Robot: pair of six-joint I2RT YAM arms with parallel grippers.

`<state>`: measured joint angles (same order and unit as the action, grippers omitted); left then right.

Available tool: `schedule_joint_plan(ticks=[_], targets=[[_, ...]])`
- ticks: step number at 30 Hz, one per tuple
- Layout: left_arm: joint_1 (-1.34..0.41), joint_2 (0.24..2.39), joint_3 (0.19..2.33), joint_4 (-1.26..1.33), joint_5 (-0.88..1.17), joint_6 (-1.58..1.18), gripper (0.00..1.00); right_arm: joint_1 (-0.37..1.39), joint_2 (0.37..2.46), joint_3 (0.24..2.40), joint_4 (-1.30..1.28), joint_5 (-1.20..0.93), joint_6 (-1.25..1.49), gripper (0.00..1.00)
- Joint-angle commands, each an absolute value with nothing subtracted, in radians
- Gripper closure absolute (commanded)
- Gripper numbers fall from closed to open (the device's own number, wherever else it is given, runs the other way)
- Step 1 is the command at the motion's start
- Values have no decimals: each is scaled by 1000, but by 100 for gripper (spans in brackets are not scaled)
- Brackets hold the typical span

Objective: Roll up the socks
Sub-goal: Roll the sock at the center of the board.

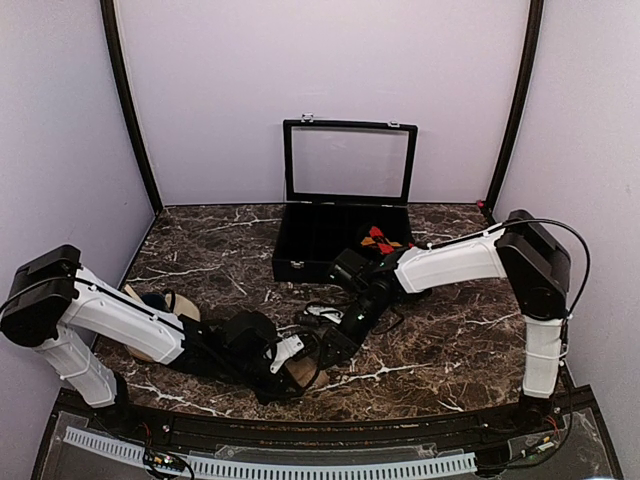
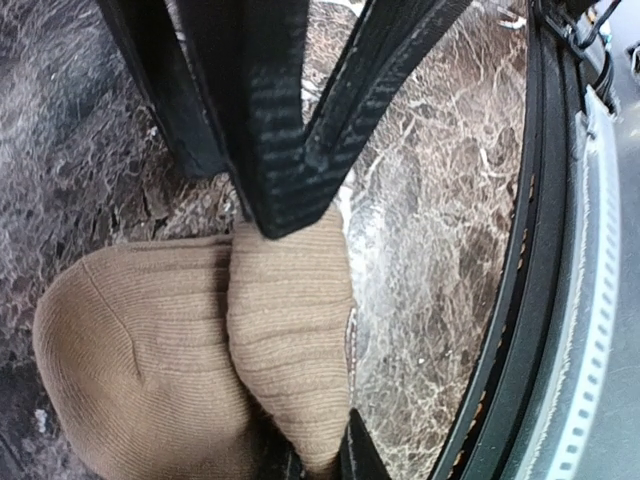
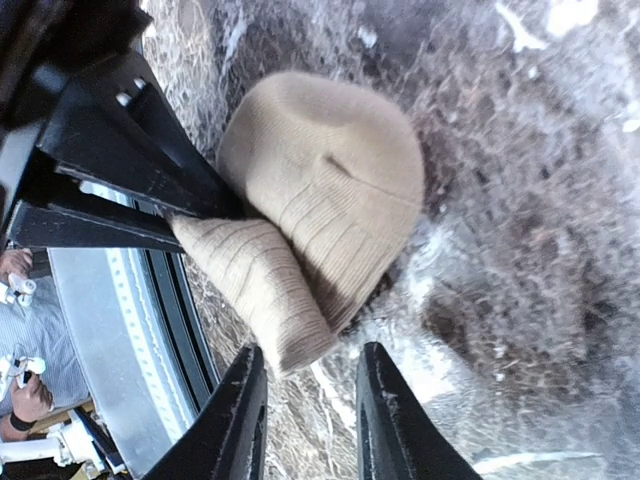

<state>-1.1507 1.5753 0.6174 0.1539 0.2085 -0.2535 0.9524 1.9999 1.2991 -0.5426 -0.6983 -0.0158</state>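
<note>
A tan ribbed sock (image 2: 150, 350) lies bunched in a rounded roll on the marble table near its front edge. It also shows in the top view (image 1: 303, 377) and the right wrist view (image 3: 320, 170). My left gripper (image 2: 315, 455) is shut on a folded flap of this sock, also seen from above (image 1: 283, 360). My right gripper (image 3: 310, 400) is open, low over the table, with the flap's tip just past its fingertips and close to the left finger (image 3: 240, 420). From above it (image 1: 328, 348) meets the left gripper over the sock.
An open black case (image 1: 300, 262) with a glass lid stands at the back centre, with a red-patterned item (image 1: 381, 240) inside. More socks (image 1: 160, 303) lie at the left beside my left arm. Cables (image 1: 322, 312) trail mid-table. The table's front rail (image 2: 560, 300) is close.
</note>
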Motion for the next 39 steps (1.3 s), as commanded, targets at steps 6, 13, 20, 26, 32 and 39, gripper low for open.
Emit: schedule_joint_plan(ticks=[6,13,20,26,32,39], targets=[[-1070,1628,523,258,448,-401,100,940,1933,1243,-435,-634,33,70],[-1002,1707,512,357,655,-473,100,935,1846,1160,-344,-521,36,70],[-936,1778,519,406,822,-532,100,960,1745,1055,-268,-412,-25,70],[-900,1793,516,420,877,-553,100,1056,1655,946,-146,-234,-62,70],[-877,1804,528,355,920,-522,100,1179,1618,886,-71,-103,-101,70],[-848,1812,537,311,958,-489,100,1294,1679,910,-45,-2,-178,65]])
